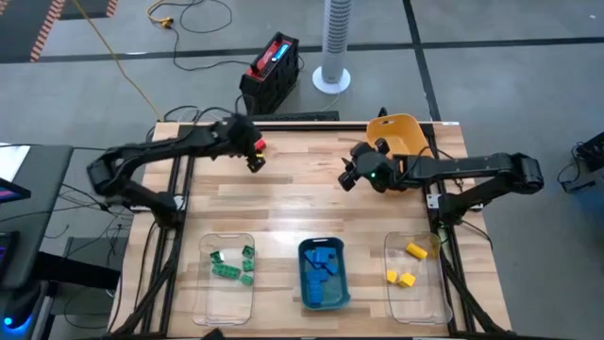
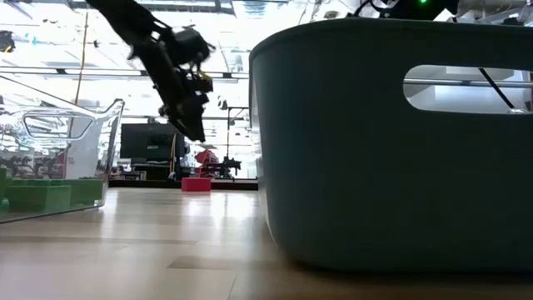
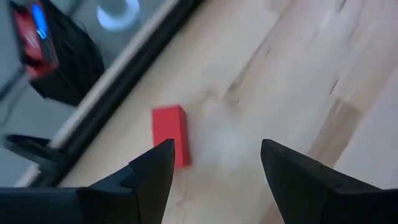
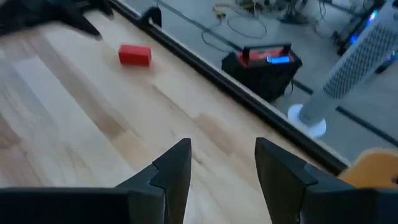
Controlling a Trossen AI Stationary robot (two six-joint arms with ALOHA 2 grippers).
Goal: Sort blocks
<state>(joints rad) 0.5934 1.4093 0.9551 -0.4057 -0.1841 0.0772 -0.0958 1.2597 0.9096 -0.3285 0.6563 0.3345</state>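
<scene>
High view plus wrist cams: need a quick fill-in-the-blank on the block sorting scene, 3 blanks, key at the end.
1. The left gripper hovers with open fingers over a lone ____ block near the table's far edge.
2. The clear bin on the left holds only ____ blocks.
3. The teal bin holds ____ blocks.

Missing words: red; green; blue

Pale wood worktop (image 1: 302, 198), smooth with visible grain, carries a glossy red plastic block (image 3: 170, 132) just ahead of the matt dark left claw (image 3: 214, 163); clear plastic bin (image 2: 62, 133) looks shiny
</scene>
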